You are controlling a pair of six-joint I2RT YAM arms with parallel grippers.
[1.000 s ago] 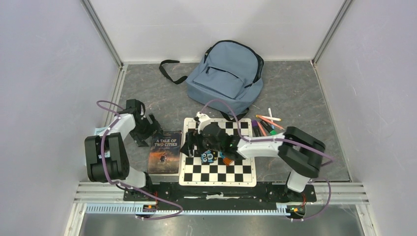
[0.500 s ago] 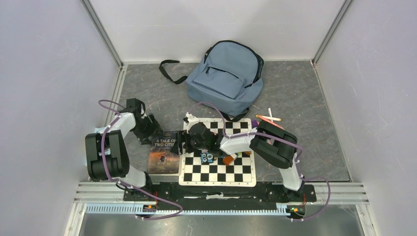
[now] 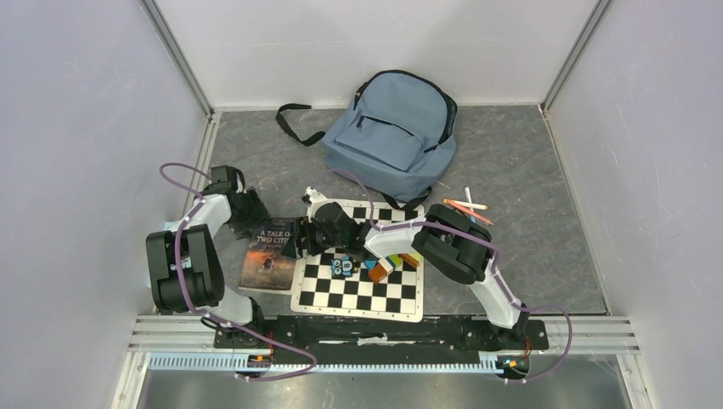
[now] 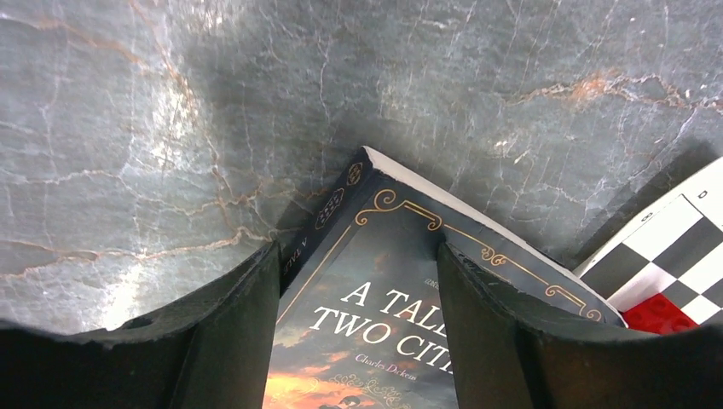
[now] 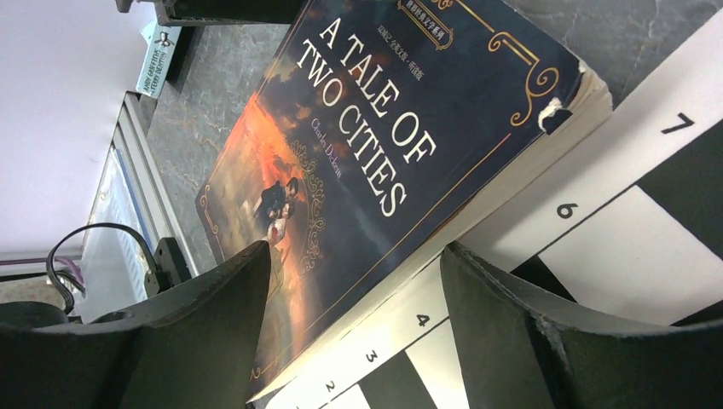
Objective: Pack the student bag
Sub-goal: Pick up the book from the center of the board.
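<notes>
Top external: book pickup judged in hand, with the student bag (image 3: pixel 392 136) at the far edge of the worktop (image 3: pixel 529 170), well apart from the book (image 3: pixel 268 256) by the near edge. Left end effector (image 4: pixel 358 256) spread astride the book's corner, right end effector (image 5: pixel 358 256) spread over its edge against the chessboard (image 5: pixel 597 221). Next, likely: clamp the book, lift clear, open the student bag.

Left arm (image 3: pixel 183 273), right arm (image 3: pixel 449 249): white links, bulky black joint housings, purple cables (image 3: pixel 181 165); matte black jaws.
</notes>
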